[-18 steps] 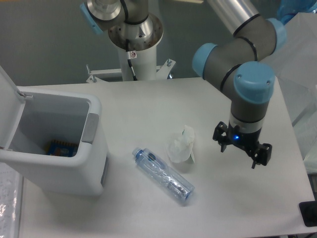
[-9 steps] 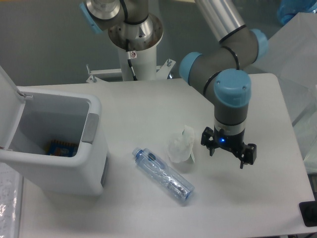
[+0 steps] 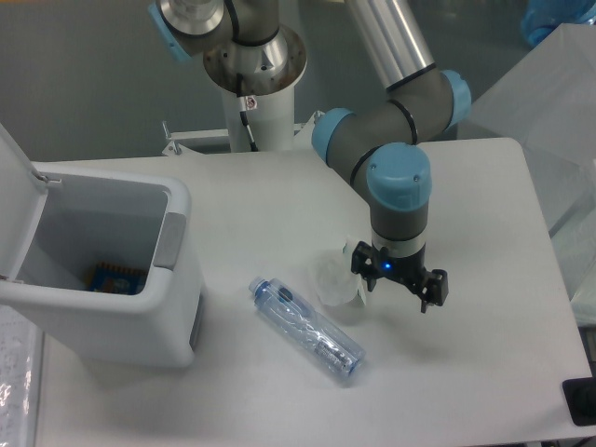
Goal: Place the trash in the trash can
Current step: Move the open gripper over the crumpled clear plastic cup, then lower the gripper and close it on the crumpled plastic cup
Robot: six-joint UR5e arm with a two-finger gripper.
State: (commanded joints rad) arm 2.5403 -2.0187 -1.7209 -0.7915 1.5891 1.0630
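A crumpled white tissue wad [image 3: 332, 276] lies near the middle of the table. Just left and in front of it, a clear bluish plastic bottle [image 3: 306, 318] lies on its side, pointing down-right. My gripper [image 3: 398, 287] hangs open over the table, its left finger right beside the tissue's right edge, with nothing between the fingers. The white trash can [image 3: 102, 270] stands at the left with its flip lid [image 3: 17, 200] raised and a blue and orange item at its bottom.
The robot's base column [image 3: 253, 84] rises at the back of the table. A pale plastic sheet [image 3: 559, 121] hangs past the right edge. A dark object [image 3: 581, 400] sits at the front right corner.
The arm has swung left across the table, carrying the open gripper from the right side to just beside the tissue. The bottle, tissue and trash can have not moved.
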